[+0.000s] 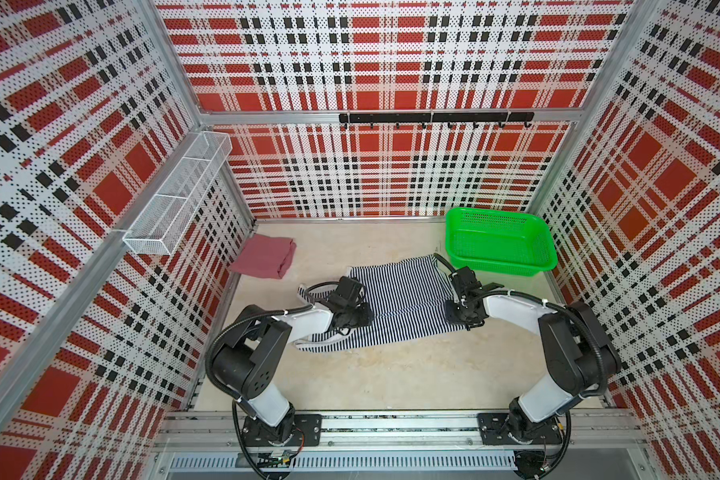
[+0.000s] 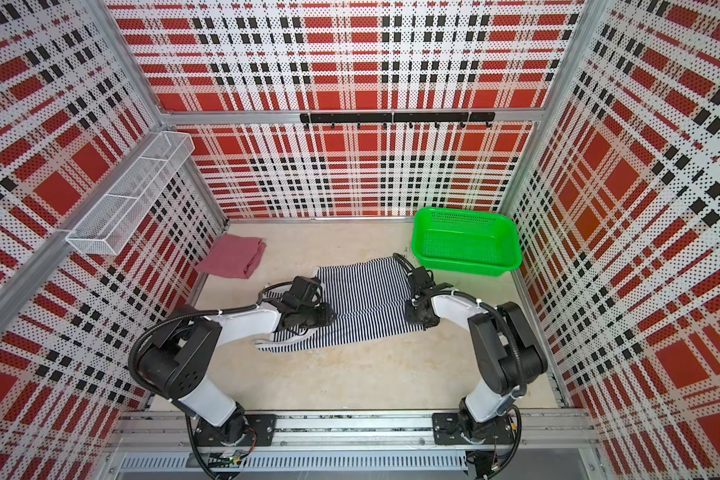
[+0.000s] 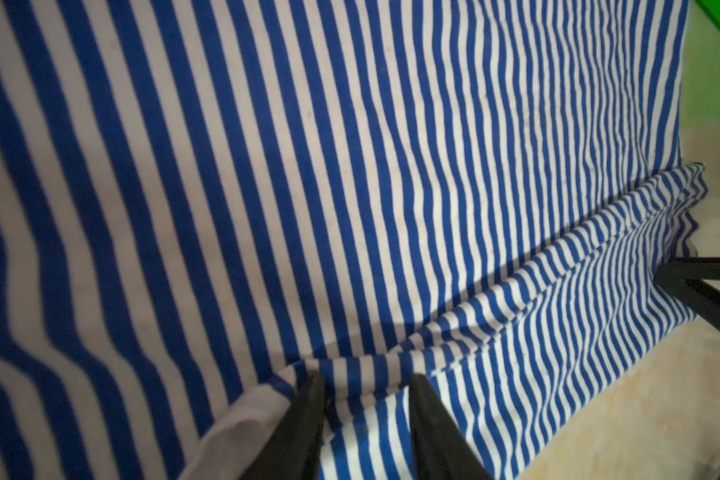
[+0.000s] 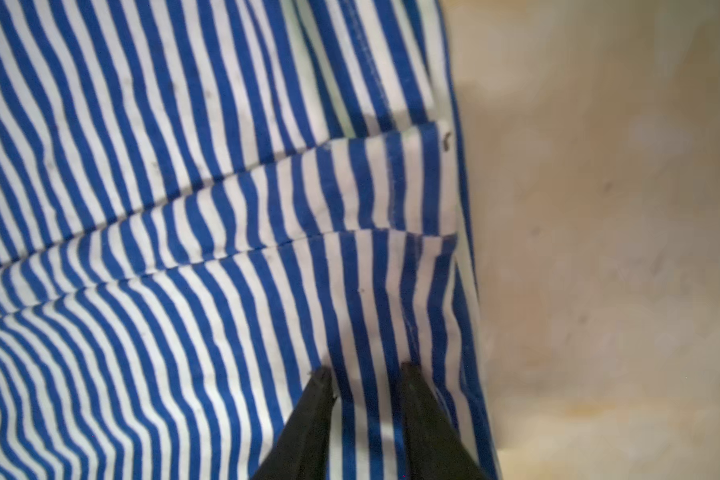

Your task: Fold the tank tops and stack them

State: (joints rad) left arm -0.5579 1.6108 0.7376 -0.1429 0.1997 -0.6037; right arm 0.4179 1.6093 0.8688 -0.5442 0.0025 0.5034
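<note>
The striped tank top (image 1: 408, 299) (image 2: 366, 299) lies spread across the middle of the table, straps to the left. A long raised pleat (image 3: 558, 253) runs across it. My left gripper (image 1: 352, 316) (image 3: 366, 382) is down on its strap end, jaws part closed around a bunched fold next to white trim (image 3: 242, 419). My right gripper (image 1: 460, 316) (image 4: 364, 370) rests on the hem end close to the near corner, fingertips apart with flat cloth between them. The folded rose tank top (image 1: 265, 255) (image 2: 233, 255) sits at the far left, apart from both grippers.
A green mesh basket (image 1: 499, 214) (image 2: 466, 212) stands at the far right, just beyond the right gripper. A white wire shelf (image 1: 179, 195) hangs on the left wall and a black hook rail (image 1: 433, 117) on the back wall. Bare tabletop (image 1: 391, 374) lies in front of the striped top.
</note>
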